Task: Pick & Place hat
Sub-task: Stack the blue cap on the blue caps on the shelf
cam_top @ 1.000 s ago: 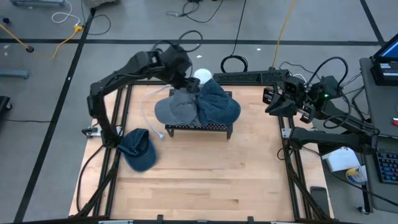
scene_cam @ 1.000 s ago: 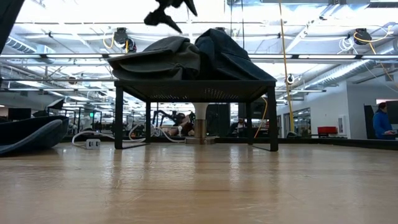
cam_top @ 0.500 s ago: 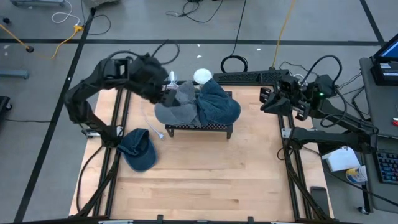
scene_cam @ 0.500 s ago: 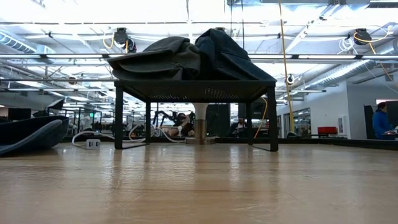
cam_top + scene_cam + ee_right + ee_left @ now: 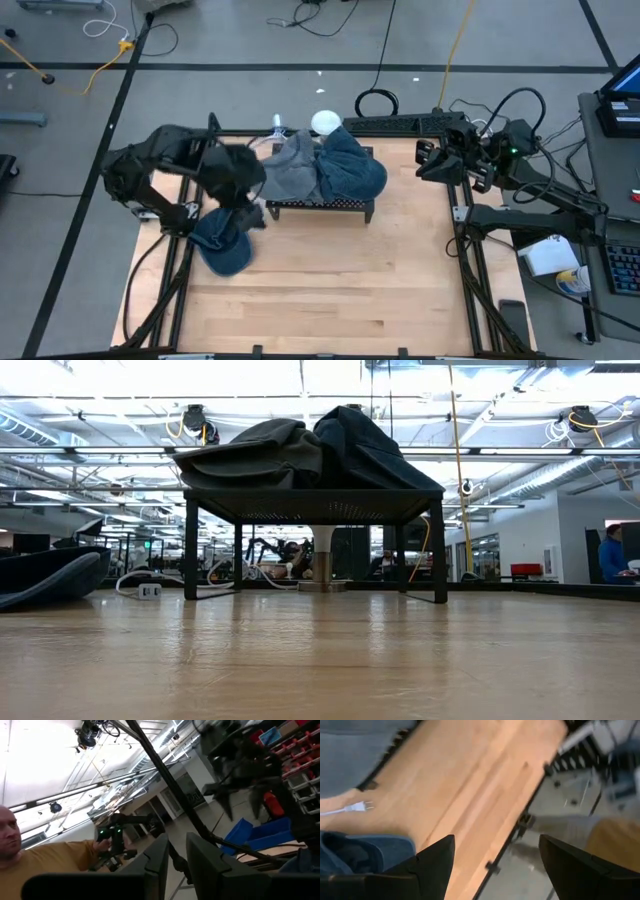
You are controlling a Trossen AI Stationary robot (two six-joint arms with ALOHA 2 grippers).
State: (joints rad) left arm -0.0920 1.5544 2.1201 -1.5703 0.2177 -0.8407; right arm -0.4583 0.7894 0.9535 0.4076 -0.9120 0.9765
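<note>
Two hats [image 5: 318, 170] atop rack [image 5: 320, 206]

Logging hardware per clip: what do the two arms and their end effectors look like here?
Both arms are dark, jointed links. The left end effector has two broad, black, pointed fingers. The right end effector has two dark flat fingers; black cables loop behind its arm, and a small green light glows near its wrist.

Blue hat [image 5: 222, 243]; grey hat [image 5: 286, 170]; black rack [image 5: 320, 206].
</note>
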